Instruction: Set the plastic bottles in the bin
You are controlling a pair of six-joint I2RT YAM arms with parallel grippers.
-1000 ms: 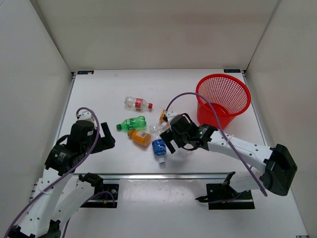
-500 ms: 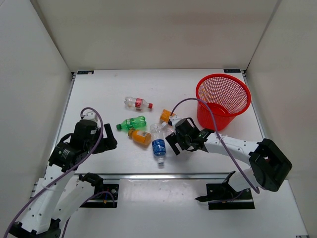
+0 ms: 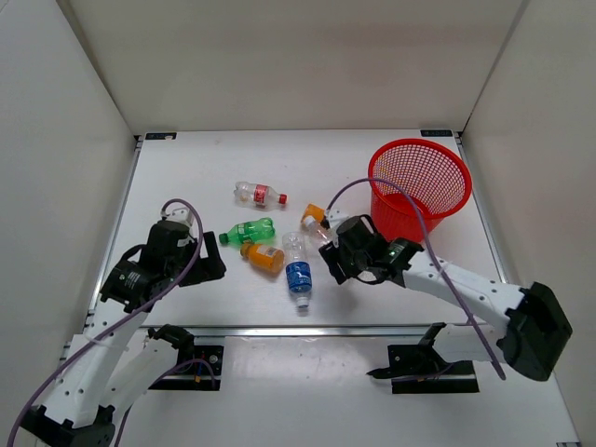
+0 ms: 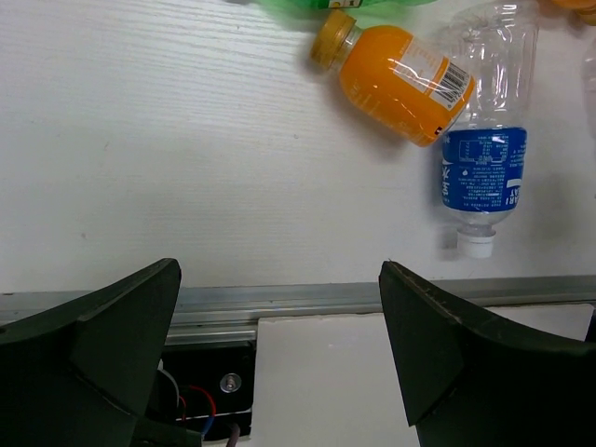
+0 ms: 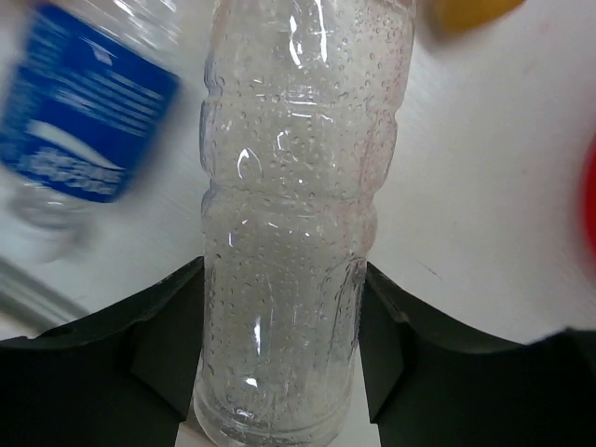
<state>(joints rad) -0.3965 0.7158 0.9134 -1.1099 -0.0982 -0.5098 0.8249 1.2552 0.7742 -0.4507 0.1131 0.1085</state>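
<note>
My right gripper point(image 5: 284, 317) is shut on the plain clear bottle point(image 5: 298, 186), its fingers point(image 5: 163, 326) pressed against both sides; from above the gripper point(image 3: 335, 253) is left of the red mesh bin point(image 3: 419, 186), with the bottle point(image 3: 319, 235) sticking out toward the far left. A blue-labelled bottle point(image 3: 298, 270) lies just left of it. An orange bottle point(image 3: 264, 257), a green bottle point(image 3: 248, 231), a red-labelled bottle point(image 3: 259, 194) and a second orange bottle point(image 3: 312, 218) lie on the table. My left gripper point(image 3: 209, 256) is open, left of the green and orange bottles.
The left wrist view shows the orange bottle point(image 4: 396, 82) and blue-labelled bottle point(image 4: 484, 140) beyond the open left gripper point(image 4: 279, 345), with the table's metal front rail point(image 4: 279, 300) below. White walls enclose the table on three sides.
My right gripper has closed on the plain clear bottle and shifted a little toward the bin. The left arm has crept forward and right, still open.
</note>
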